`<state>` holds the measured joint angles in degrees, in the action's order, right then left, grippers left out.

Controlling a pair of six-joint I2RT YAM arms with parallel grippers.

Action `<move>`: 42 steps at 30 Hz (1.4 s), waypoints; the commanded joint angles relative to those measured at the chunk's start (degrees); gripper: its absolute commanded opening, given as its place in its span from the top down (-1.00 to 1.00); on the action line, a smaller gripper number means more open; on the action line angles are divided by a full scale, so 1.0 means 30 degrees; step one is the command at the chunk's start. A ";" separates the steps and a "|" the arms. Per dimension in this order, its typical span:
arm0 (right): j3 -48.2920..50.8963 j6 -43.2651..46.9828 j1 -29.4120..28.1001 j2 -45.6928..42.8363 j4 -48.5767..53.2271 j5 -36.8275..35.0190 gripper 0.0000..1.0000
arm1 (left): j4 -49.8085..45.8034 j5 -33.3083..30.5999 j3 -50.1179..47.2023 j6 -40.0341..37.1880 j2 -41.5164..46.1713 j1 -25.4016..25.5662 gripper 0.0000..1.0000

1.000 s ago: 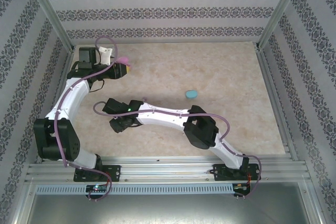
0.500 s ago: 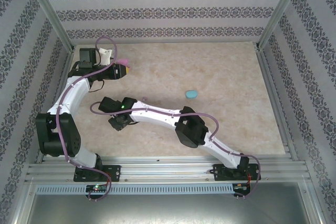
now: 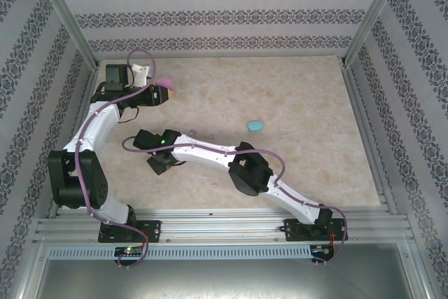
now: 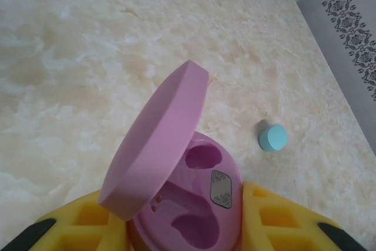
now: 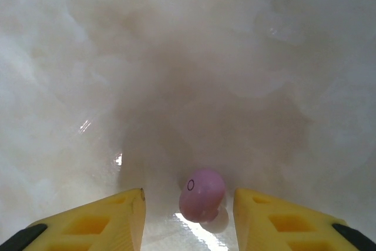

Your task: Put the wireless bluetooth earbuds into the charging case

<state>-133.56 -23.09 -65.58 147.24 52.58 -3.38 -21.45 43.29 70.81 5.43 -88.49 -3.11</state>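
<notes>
Hovering low, right end effector (image 5: 188, 213) is straddling a pink earbud (image 5: 201, 195) on the bench (image 5: 176, 57), fingers (image 5: 94, 221) apart, not gripping | left end effector (image 4: 179, 227) is clamping the open pink charging case (image 4: 164, 145), both wells (image 4: 204, 156) empty | progress: early, no bud is sitting inside yet.

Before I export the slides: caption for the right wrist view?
Right gripper open, straddling a pink earbud lying on the marble-pattern table.
</notes>
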 commanded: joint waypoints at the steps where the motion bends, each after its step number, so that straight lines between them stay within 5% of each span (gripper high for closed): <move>1: -0.0904 0.0285 0.0210 0.0650 0.0590 0.0224 0.13 | 0.0669 0.0511 0.0044 0.0058 -0.0255 -0.0222 0.60; 17: 0.0495 -0.0047 0.0554 -0.0470 0.0559 0.0829 0.56 | 0.1202 0.0998 -0.0967 -0.0395 0.0277 -0.0250 0.61; 29: 1.5369 -0.3116 0.2082 -1.2729 -0.7369 0.2635 0.62 | 0.7357 0.4561 -0.5227 0.0771 0.2699 -0.0193 0.63; 33: 1.9189 -0.4551 0.3258 -1.7198 -0.9139 0.3375 0.62 | 1.2712 0.6207 -0.7510 0.2652 0.3691 0.0058 0.65; 42: 2.1671 -0.5344 0.6342 -2.4312 -1.1392 0.4707 0.60 | 2.0759 0.7411 -0.9663 0.4910 0.4414 0.2662 0.65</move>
<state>-68.69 -37.85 -47.75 77.56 22.94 7.44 27.00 61.95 42.54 17.26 -76.79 2.15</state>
